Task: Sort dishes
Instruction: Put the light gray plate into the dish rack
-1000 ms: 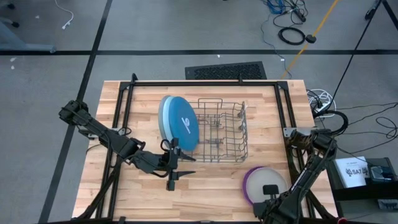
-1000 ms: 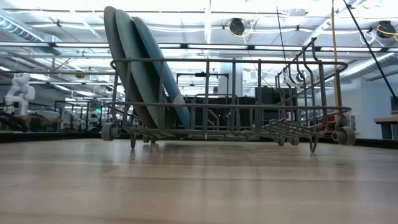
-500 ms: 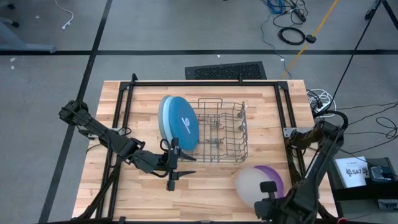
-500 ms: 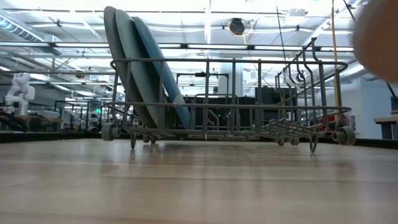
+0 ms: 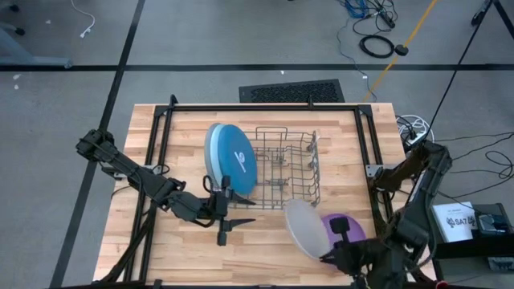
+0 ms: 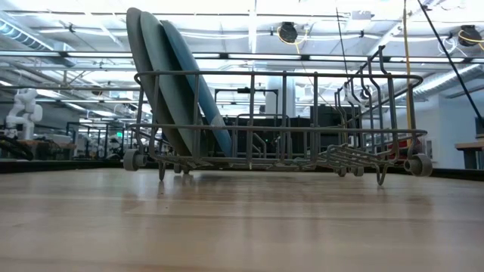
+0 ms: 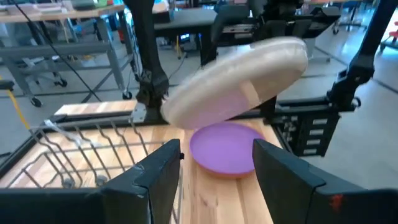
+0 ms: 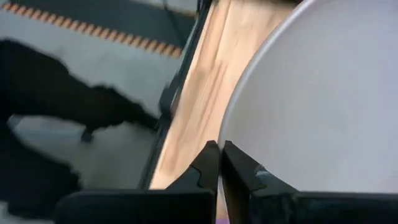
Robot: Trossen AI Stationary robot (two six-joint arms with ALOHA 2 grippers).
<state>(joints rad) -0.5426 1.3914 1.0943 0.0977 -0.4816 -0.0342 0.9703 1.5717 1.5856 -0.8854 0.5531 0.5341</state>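
Here the right gripper (image 5: 331, 254) sits near the front edge of the light wooden slatted table (image 5: 185, 257), on its right side, with its two dark fingers (image 8: 211, 163) pinched together on the rim of a small round beige-grey plastic plate (image 5: 304, 228). In the high view that plate is lifted off the table and tilted, partly covering a small round purple plastic plate (image 5: 348, 227) that lies flat on the wood just below it. The left wrist view shows the same pair: the beige-grey plate (image 7: 239, 78) hangs at a slant above the purple plate (image 7: 225, 148), and the two appear apart. In the right wrist view the pale plate (image 8: 323, 99) fills the right part of the frame, its edge caught between the closed fingertips.

The grey wire dish rack (image 5: 289, 172) stands near the middle of the table. At its left end three larger round plates stand on edge, leaning: a light blue plate (image 6: 134, 75) outermost, a grey plate (image 6: 162, 83) in the middle, and a darker blue plate (image 5: 237, 159) innermost. In the low view the rest of the rack (image 6: 318, 143) shows only bare wires.

The left gripper (image 5: 234, 214) is raised well above the table just in front of the rack's left corner, its fingers (image 7: 152, 180) spread apart and holding nothing, pointing across the table towards the two small plates.
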